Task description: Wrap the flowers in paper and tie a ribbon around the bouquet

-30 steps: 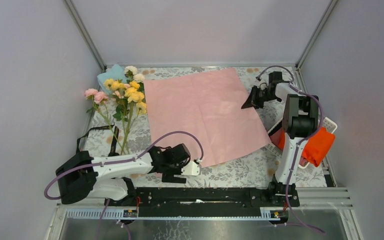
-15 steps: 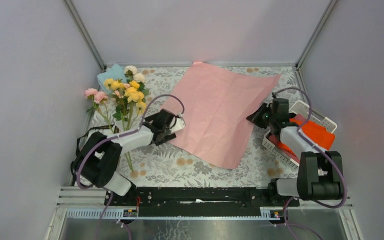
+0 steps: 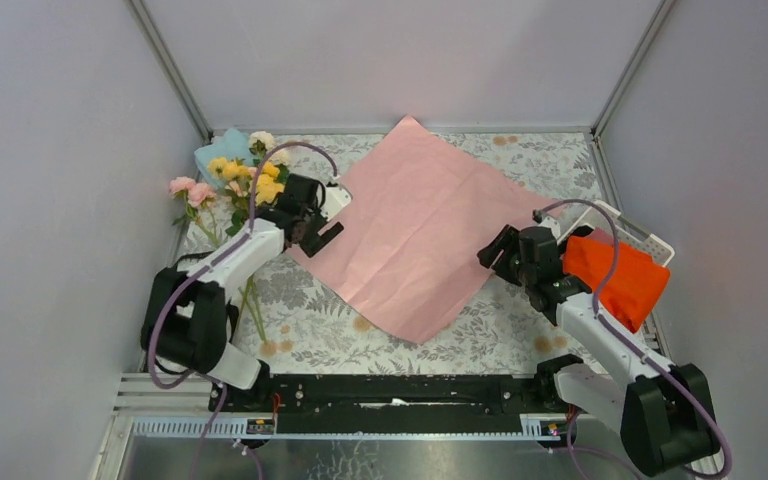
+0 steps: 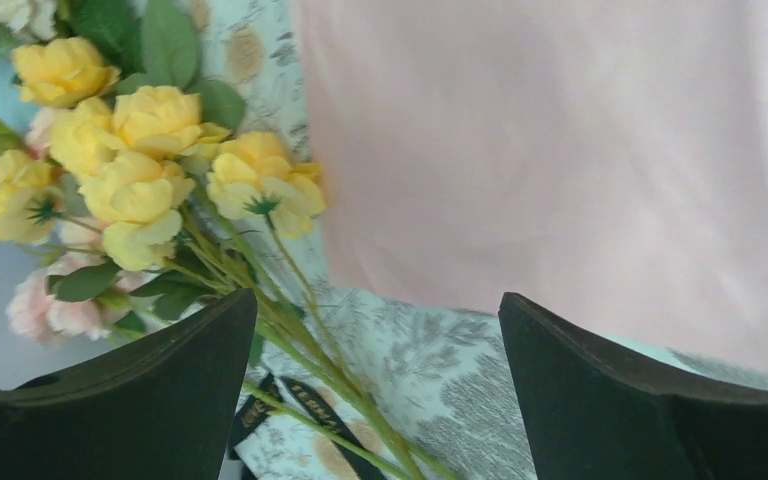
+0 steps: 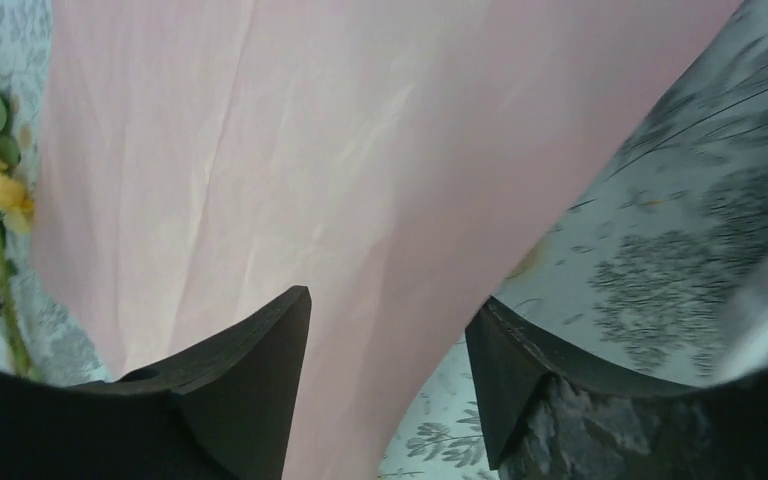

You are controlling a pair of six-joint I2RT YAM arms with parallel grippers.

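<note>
The paper is a large pale pink sheet lying flat as a diamond on the flowered tabletop. The flowers, yellow, pink and white, lie at its left. My left gripper hovers open between blooms and paper. In the left wrist view the yellow flowers fill the upper left, and their stems run down between the left gripper's wide jaws. The black ribbon lies under the stems. My right gripper is open at the paper's right edge. In its wrist view the paper lies beneath the right gripper, ungripped.
A white basket with an orange cloth stands at the right, close behind the right arm. A light blue cloth lies at the back left beside the blooms. Grey walls close in the table on three sides.
The paper has turned from square-on to a diamond. My left arm swung from the near edge up to the flowers. My right gripper came nearer along the paper's right side and opened.
</note>
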